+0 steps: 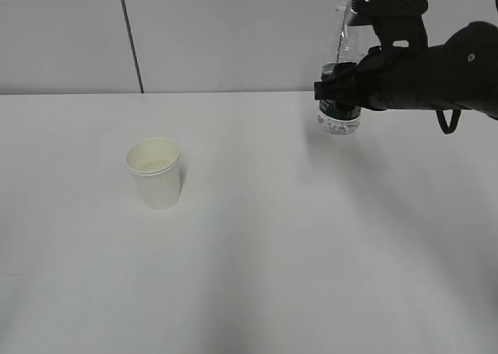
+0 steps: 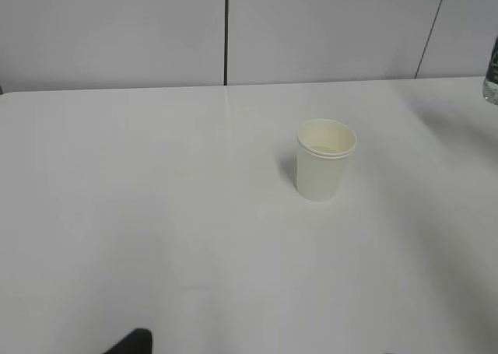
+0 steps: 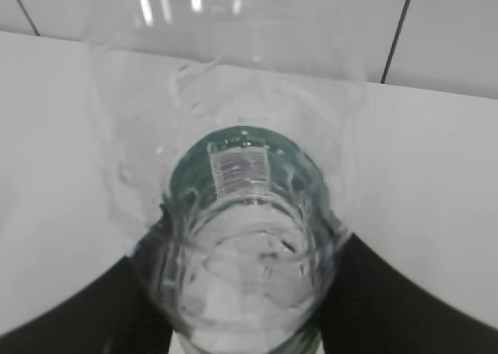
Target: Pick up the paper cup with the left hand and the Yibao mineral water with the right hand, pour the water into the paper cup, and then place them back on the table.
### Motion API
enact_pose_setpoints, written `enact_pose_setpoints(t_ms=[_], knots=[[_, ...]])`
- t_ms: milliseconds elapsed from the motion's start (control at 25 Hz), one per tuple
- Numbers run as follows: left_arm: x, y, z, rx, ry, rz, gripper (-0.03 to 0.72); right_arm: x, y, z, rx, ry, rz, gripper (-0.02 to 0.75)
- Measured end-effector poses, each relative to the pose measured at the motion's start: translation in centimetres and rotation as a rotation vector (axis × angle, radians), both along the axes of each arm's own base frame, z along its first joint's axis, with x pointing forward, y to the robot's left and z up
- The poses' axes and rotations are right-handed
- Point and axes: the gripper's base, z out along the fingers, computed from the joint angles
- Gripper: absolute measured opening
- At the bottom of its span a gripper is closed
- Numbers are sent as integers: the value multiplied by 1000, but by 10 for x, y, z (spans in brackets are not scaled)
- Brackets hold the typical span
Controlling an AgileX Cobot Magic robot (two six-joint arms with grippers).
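Note:
The white paper cup (image 1: 156, 173) stands upright on the table (image 1: 272, 253), left of the middle, with nothing touching it. In the left wrist view the cup (image 2: 325, 159) is well ahead of my left gripper (image 2: 261, 349). Only one black fingertip (image 2: 132, 344) shows at the bottom edge, with bare table beside it. My right gripper (image 1: 338, 93) is shut on the green label band of the Yibao mineral water (image 1: 340, 97). The bottle is upright at the back right; its base is off the table. From the right wrist, the black fingers (image 3: 78, 315) flank the clear bottle (image 3: 245, 237).
A grey panelled wall (image 1: 233, 35) runs behind the table's far edge. The right arm (image 1: 436, 74) reaches in from the right. Bare white tabletop lies between the cup and the bottle and in front of both.

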Motion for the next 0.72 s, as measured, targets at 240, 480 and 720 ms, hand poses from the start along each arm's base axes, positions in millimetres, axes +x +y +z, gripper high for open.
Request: enact_pose_setpoints(t_ms=[240, 480, 720], knots=[[0, 0, 0, 0, 0, 1, 501, -10, -8, -18, 21, -18, -66, 392], [0, 0, 0, 0, 0, 1, 488, -18, -9, -35, 28, -44, -57, 392], [0, 0, 0, 0, 0, 1, 480, -18, -10, -46, 18, -72, -48, 391]])
